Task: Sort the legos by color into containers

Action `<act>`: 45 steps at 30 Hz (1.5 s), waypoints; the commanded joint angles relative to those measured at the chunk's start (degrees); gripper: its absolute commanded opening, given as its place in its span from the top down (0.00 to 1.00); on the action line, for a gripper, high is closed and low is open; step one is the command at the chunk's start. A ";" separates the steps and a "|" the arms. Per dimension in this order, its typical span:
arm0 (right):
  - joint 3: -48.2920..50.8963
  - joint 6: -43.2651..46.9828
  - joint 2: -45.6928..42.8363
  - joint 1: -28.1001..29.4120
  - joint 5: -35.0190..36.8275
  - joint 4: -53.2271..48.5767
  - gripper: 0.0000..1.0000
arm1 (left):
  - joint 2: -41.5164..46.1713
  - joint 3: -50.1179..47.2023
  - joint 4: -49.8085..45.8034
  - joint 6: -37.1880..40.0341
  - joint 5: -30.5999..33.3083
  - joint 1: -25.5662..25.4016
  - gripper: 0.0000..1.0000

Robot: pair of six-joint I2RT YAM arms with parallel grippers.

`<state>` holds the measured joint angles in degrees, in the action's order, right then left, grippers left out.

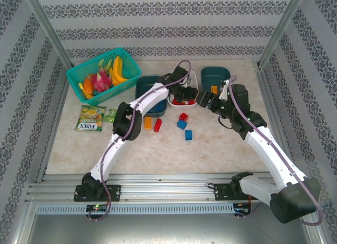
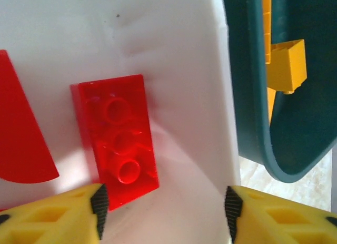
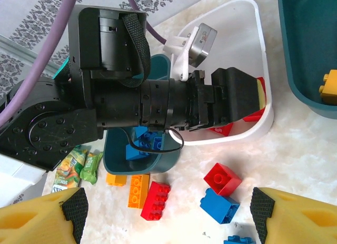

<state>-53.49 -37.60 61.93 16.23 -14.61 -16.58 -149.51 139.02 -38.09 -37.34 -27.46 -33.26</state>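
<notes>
one arm (image 3: 158,104) (left) overhangs white tray (image 3: 237,38)

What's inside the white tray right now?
A red brick lies flat in the white tray, beside part of a second red piece. In the right wrist view the left arm covers most of the tray, hiding the rest.

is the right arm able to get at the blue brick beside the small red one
Probably yes: its open fingers frame the blue brick with nothing between; the left arm is farther back over the white tray.
</notes>
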 commanded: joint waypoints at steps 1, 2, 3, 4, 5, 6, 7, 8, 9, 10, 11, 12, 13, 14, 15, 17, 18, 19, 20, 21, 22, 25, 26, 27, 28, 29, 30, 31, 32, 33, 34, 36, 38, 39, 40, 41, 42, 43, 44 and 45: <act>-0.60 0.80 0.69 0.32 -0.37 1.07 0.18 | 2.99 1.67 0.44 -1.05 -0.82 0.60 0.33; -1.23 1.98 1.07 0.99 0.44 0.13 0.17 | 3.84 1.68 0.19 -1.28 -0.66 0.80 0.33; -2.12 3.68 1.53 2.08 1.38 -1.13 0.18 | 5.09 1.35 0.01 -1.48 -0.29 1.03 0.33; -3.03 5.21 2.15 3.27 2.44 -2.30 0.18 | 6.45 0.84 -0.01 -1.59 0.30 1.13 0.33; -4.00 6.95 2.78 4.76 3.79 -3.63 0.18 | 8.39 -0.13 0.11 -1.93 1.20 1.41 0.33; -4.65 8.27 3.62 6.35 4.46 -4.21 0.19 | 10.47 -1.39 0.12 -2.41 2.24 1.80 0.33; -5.21 9.07 4.36 7.80 5.01 -4.44 0.19 | 12.47 -2.83 -0.05 -3.07 3.33 2.22 0.33; -6.17 10.04 5.38 9.89 5.98 -4.85 0.19 | 14.91 -5.31 -0.22 -3.58 4.72 2.73 0.33; -6.97 10.76 6.68 12.05 7.15 -5.18 0.19 | 18.53 -8.61 -0.05 -3.97 6.27 3.30 0.33; -7.75 11.04 7.94 13.78 7.84 -5.21 0.20 | 21.72 -12.40 0.62 -4.32 7.40 3.80 0.33; -8.74 11.07 9.50 15.70 8.61 -5.28 0.20 | 25.62 -17.38 1.20 -4.62 8.86 4.43 0.33; -9.61 10.79 11.23 17.53 9.51 -5.26 0.21 | 29.65 -22.61 1.98 -5.29 10.13 5.25 0.34; -10.38 10.47 12.76 18.97 10.00 -5.25 0.21 | 33.13 -27.38 2.72 -6.00 11.02 5.95 0.34; -11.37 10.16 14.43 20.57 10.45 -5.02 0.22 | 37.56 -33.28 3.50 -6.77 12.09 6.93 0.34; -12.51 10.07 16.24 22.27 11.01 -4.85 0.22 | 41.77 -38.93 3.76 -7.51 13.35 7.96 0.34; -14.82 9.64 19.56 25.32 12.82 -5.22 0.23 | 49.21 -48.88 4.17 -8.58 14.80 9.97 0.34; -16.29 9.13 21.63 26.77 13.61 -5.78 0.23 | 52.91 -53.80 4.37 -8.87 15.25 10.90 0.34; -17.59 8.69 23.49 27.97 14.17 -6.50 0.24 | 56.30 -57.59 4.35 -9.06 15.73 11.57 0.34; -19.24 8.36 25.60 29.19 14.59 -7.36 0.25 | 59.99 -61.73 4.06 -9.23 16.29 12.21 0.34; -20.98 8.10 27.89 30.41 15.08 -8.36 0.26 | 63.48 -65.45 3.39 -9.55 17.21 12.72 0.34; -22.35 7.89 29.78 31.39 15.52 -9.13 0.27 | 66.51 -68.42 2.88 -9.87 18.18 13.01 0.34; -26.72 6.92 35.47 34.12 15.50 -9.78 0.28 | 76.41 -77.03 -0.52 -11.87 22.76 13.38 0.34; -28.31 6.42 37.65 34.90 15.49 -9.90 0.28 | 80.06 -79.55 -2.10 -12.98 24.26 13.47 0.33; -29.95 5.64 39.75 35.56 15.57 -10.08 0.28 | 83.39 -81.86 -4.11 -14.29 26.01 13.47 0.33; -31.30 4.89 41.44 36.00 15.50 -10.13 0.29 | 86.20 -83.58 -5.92 -15.61 27.31 13.46 0.33; -33.02 4.00 43.61 36.51 15.40 -10.20 0.30 | 89.54 -85.62 -7.60 -17.03 28.66 13.44 0.33; -34.93 2.96 45.72 36.88 15.48 -10.46 0.30 | 92.81 -87.40 -9.51 -18.12 29.85 13.44 0.33; -36.54 2.27 47.48 37.26 15.45 -10.74 0.31 | 95.54 -88.58 -10.84 -18.70 30.61 13.53 0.33; -38.74 1.42 49.58 37.83 15.70 -11.16 0.31 | 98.44 -89.86 -12.22 -19.20 31.16 13.48 0.32; -41.10 0.80 51.75 38.42 16.03 -11.75 0.30 | 100.92 -90.66 -13.71 -19.44 31.60 13.45 0.32; -43.26 0.14 53.63 38.88 16.56 -12.73 0.30 | 102.59 -91.08 -15.20 -19.75 31.89 13.44 0.32; -48.40 -2.02 58.12 39.72 18.10 -15.58 0.29 | 105.91 -91.40 -17.90 -19.78 32.14 13.47 0.32; -52.08 -3.95 61.52 40.31 20.36 -17.63 0.29 | 109.24 -91.88 -18.85 -19.45 31.91 13.46 0.31; -53.75 -5.51 63.17 40.46 22.13 -19.03 0.29 | 111.46 -92.39 -18.39 -18.82 31.57 13.47 0.30; -54.81 -6.77 64.31 40.47 23.10 -19.78 0.29 | 113.48 -92.80 -18.17 -18.40 31.34 13.48 0.30; -55.93 -8.01 65.63 40.46 24.10 -20.06 0.28 | 115.93 -93.11 -18.27 -18.17 31.46 13.47 0.30; -56.91 -8.76 66.77 40.54 24.67 -19.95 0.28 | 118.36 -93.46 -18.30 -17.71 31.59 13.48 0.30; -57.66 -9.11 67.69 40.55 24.95 -19.52 0.28 | 120.57 -93.74 -18.06 -17.00 31.19 13.46 0.30; -58.88 -9.49 68.92 40.63 25.34 -19.61 0.28 | 122.81 -94.04 -18.14 -16.36 30.78 13.46 0.29; -60.80 -9.83 70.40 40.74 26.30 -20.73 0.27 | 124.92 -94.27 -18.44 -15.83 30.21 13.45 0.28</act>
<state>-110.37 -43.75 129.47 56.53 6.98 -34.02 -28.88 45.43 -53.84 -54.92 2.61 -20.14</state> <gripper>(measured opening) 0.727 0.714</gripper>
